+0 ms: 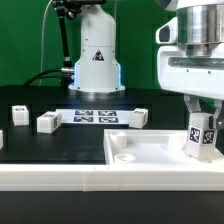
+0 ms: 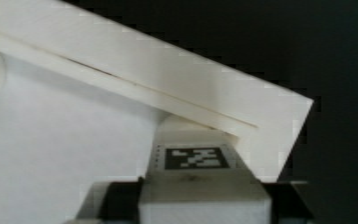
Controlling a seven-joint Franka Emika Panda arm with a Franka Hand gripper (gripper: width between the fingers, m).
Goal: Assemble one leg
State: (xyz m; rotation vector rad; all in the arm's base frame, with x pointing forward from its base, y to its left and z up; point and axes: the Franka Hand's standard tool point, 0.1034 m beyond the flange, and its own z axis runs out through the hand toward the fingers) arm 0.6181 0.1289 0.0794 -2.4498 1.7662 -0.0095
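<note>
You see the pincer (image 1: 201, 121) pinching the leg (image 1: 200, 140) upright, lower right of the exterior frame, over the white panel (image 1: 140, 150); spare legs (image 1: 47, 122) sit mid-left on the bench (image 1: 60, 148).

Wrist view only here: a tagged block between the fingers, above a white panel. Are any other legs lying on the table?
Observer: Yes: a first leg, a second leg near it, and a third leg next to the marker board.
Operator: Where on the panel is the gripped one?
Observer: The gripper holds the held leg upright at the panel corner on the exterior view's right.
Operator: Any socket free?
Observer: A round socket near the opposite corner looks empty.
</note>
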